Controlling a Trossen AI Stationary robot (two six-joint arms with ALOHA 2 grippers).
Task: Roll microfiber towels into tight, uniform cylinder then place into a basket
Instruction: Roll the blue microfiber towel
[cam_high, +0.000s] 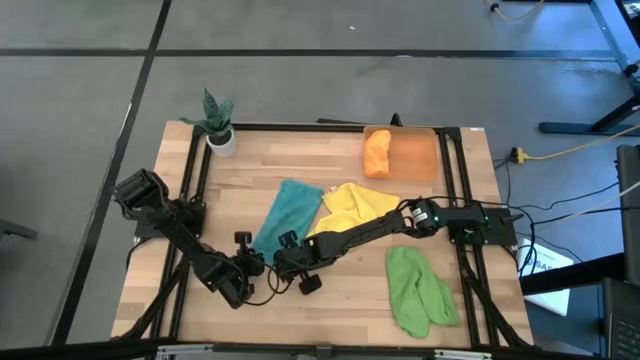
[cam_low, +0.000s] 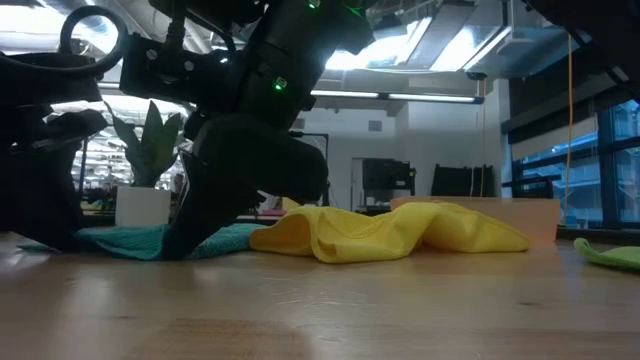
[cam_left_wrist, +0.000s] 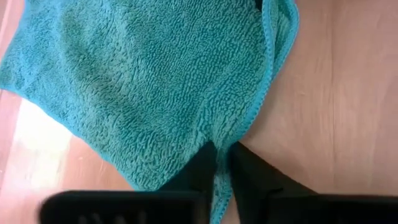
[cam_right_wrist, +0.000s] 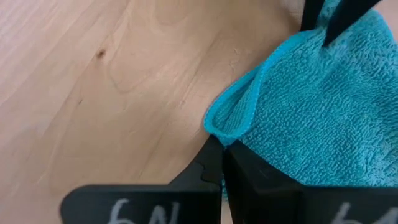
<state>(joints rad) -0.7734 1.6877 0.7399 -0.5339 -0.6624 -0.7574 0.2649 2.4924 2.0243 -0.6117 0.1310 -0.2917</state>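
Note:
The teal towel (cam_high: 288, 212) lies spread on the wooden table, with the yellow towel (cam_high: 357, 205) crumpled beside it on its right. An orange towel (cam_high: 377, 152) sits in the orange basket (cam_high: 415, 157) at the far edge. The light green towel (cam_high: 418, 290) lies near the front right. My left gripper (cam_high: 250, 263) and my right gripper (cam_high: 290, 258) are both at the teal towel's near end, each shut on it. In the low view the dark arms only partly hide that end of the teal towel (cam_low: 120, 240). My left gripper pinches the teal towel's hemmed edge (cam_left_wrist: 219, 182) between its two fingers, by the near end. The fingers slant down from the table's near-left side. Beyond them the towel lies flat on the wood. My right gripper pinches the teal towel's near corner (cam_right_wrist: 225, 132) between its two fingers, slanting down from the table's right. The hem there is folded over into a small loop standing up from the wood. The towel beyond it rests on the table.
A white pot with a green plant (cam_high: 220, 132) stands at the far left corner. Black frame rails (cam_high: 192, 180) run along the table's left and right sides. Bare wood (cam_high: 340, 300) shows along the front between the arms and the green towel.

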